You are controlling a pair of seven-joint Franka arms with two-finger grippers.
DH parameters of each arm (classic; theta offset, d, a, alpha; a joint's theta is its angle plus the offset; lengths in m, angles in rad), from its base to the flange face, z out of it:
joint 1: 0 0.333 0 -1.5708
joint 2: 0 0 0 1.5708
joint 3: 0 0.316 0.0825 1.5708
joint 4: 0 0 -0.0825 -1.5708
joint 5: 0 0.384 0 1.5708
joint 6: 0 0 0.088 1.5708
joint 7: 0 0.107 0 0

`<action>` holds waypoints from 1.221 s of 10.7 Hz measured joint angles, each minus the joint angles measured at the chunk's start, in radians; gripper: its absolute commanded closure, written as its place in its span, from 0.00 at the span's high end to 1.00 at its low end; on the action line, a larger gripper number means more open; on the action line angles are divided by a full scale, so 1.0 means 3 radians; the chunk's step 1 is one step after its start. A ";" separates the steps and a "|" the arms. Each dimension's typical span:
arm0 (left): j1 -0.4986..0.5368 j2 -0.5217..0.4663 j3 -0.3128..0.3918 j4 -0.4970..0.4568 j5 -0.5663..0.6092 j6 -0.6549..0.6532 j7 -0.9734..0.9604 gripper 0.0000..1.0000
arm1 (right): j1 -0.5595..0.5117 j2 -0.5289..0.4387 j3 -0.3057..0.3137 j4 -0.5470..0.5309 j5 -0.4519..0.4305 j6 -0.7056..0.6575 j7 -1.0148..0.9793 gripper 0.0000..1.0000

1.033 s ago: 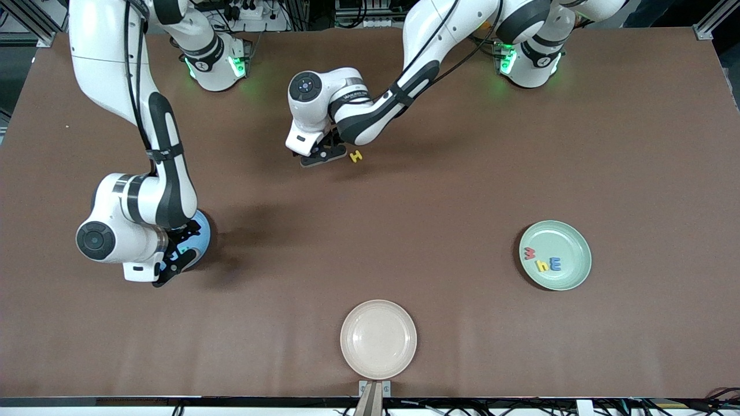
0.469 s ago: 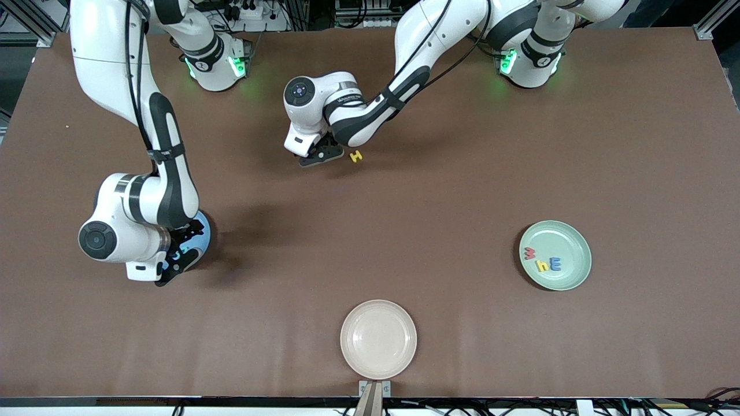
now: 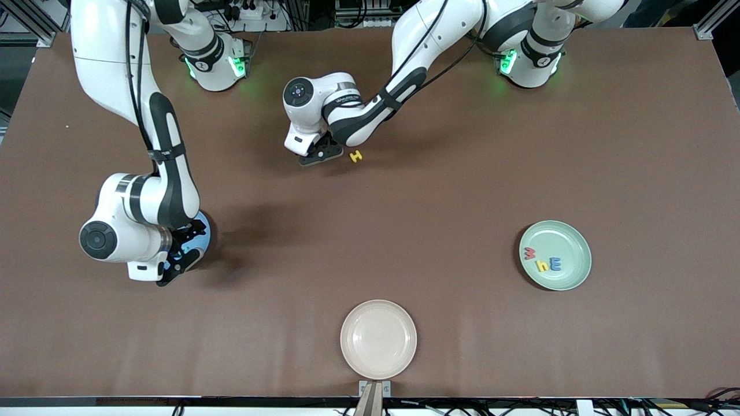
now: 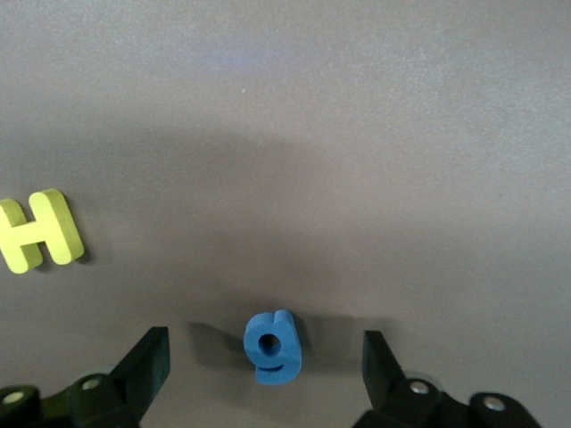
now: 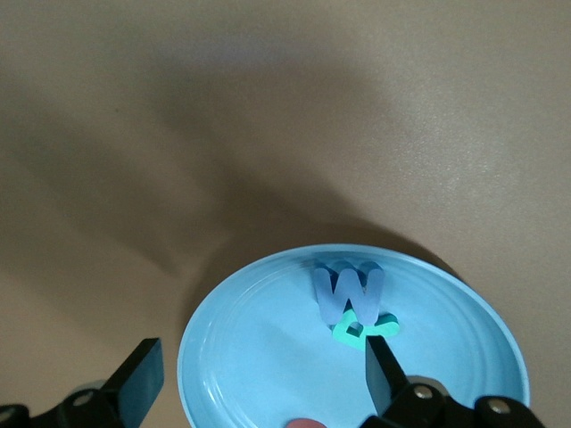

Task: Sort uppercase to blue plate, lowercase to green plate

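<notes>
The left tool (image 4: 266, 370) sits low over the surface (image 3: 462, 173) with its fingers (image 4: 143, 366) spread wide, released and gripping nothing. The small blue g (image 4: 272, 346) lies on the surface between those fingers, touching neither; the straddle looks like the set-up for closing on the letter, so this step is judged to be the pick of the last lowercase piece. Just beside the left tool, outside its fingers, lies the yellow H (image 3: 356, 156), apart from the g and untouched; the clear gap should let the fingers close without catching it.

Well away toward the left arm's end of the surface, the green plate (image 3: 569, 277) already carries a red, a yellow and a blue letter side by side.

The right tool (image 5: 259, 383) hangs over the blue plate (image 5: 241, 357), its fingers also parted and empty. Under it the blue W (image 5: 348, 290) leans on the teal R (image 5: 357, 334) inside the plate, and a sliver of something red shows at the view's bottom edge, too little to name. The cream plate (image 3: 352, 358) takes no part.
</notes>
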 measured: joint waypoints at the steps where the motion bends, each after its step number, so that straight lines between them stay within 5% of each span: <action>1: -0.0001 0.0000 0.0000 0.0006 0.0000 0.0000 0.0000 0.78 | 0.0002 0.0000 0.0001 0.0000 0.0000 0.0000 0.0000 1.00; 6: -0.0014 0.0030 0.0001 0.0015 0.0000 0.0000 0.0000 0.62 | 0.0008 0.0000 0.0059 -0.0047 0.0002 -0.0065 0.0000 1.00; 9: -0.0020 0.0031 0.0002 0.0025 0.0000 0.0000 0.0000 0.09 | 0.0012 0.0000 0.0065 -0.0050 0.0002 -0.0064 0.0000 1.00; 10: -0.0029 0.0031 0.0002 0.0038 0.0000 0.0004 0.0000 0.00 | 0.0012 0.0000 0.0065 -0.0050 0.0002 -0.0064 0.0000 1.00; 13: -0.0035 0.0032 0.0013 0.0054 -0.0003 0.0004 -0.0004 0.00 | 0.0010 0.0000 0.0063 -0.0050 0.0004 -0.0057 0.0000 1.00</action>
